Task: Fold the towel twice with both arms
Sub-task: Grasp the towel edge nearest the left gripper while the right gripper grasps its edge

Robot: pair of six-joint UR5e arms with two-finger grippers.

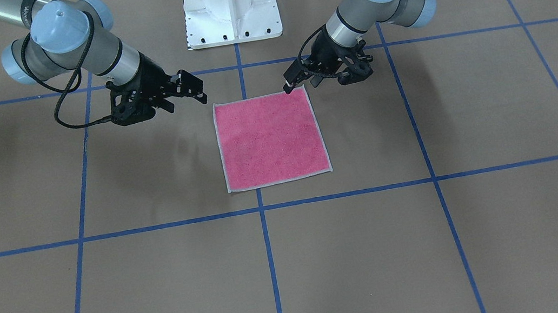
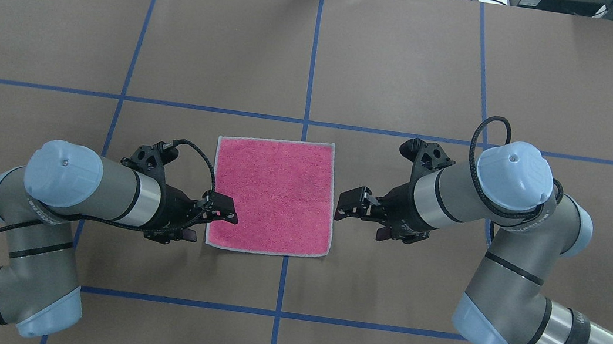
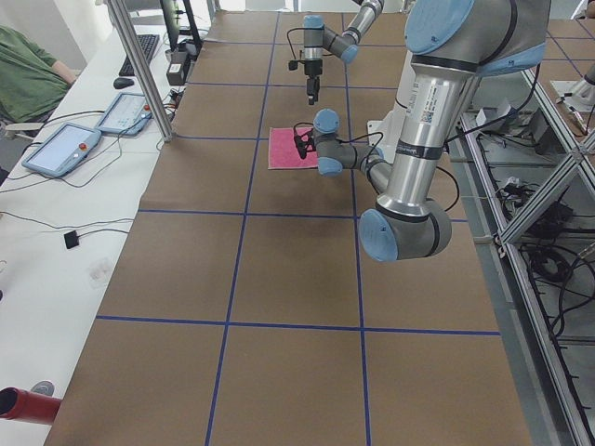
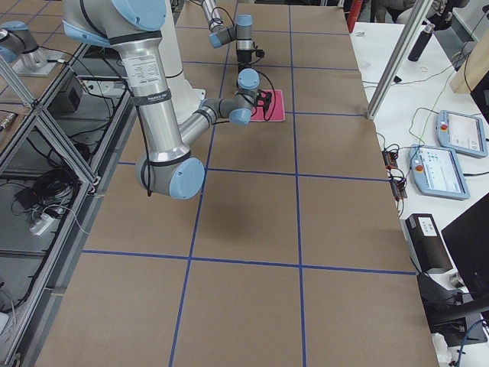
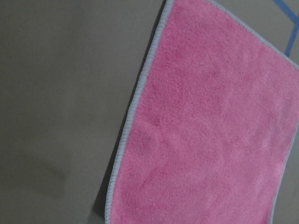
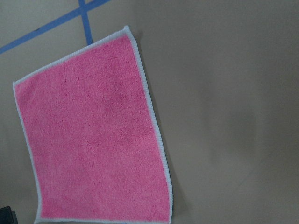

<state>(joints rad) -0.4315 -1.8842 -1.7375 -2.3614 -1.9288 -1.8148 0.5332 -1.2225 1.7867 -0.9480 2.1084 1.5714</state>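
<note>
The towel (image 2: 274, 194) lies flat and unfolded on the table (image 2: 415, 62), pink face up, with its grey border showing all the way round. Neither fold has been made, so I take this as the run-in to the first grasp.

The left claw (image 2: 225, 211) points inward, its tips over the towel's left border, and the robot-side corner lies just back from them. Its jaws look parted with nothing between them. The tips are not touching the cloth but hanging above it. From its wrist view the towel's edge runs straight below, undisturbed and flat on the table.

The right claw (image 2: 345, 204) faces the other way, toward its partner. The towel's right border sits just ahead of its tips, beside them and not under them. Its jaws stand apart and hold nothing. From the front it looks further off the cloth than the left claw is.

Next, I'd expect each claw to need a robot-side corner. The right claw has to come in over its border and back toward its corner, while the left claw needs only a short drop. Both then have to get a finger under the border, which is awkward with the cloth lying so flat on the table. After that, the two should lift together and carry that edge away from the robot, over to the far edge. If one claw runs ahead of the other, the fold will probably land skewed.
</note>
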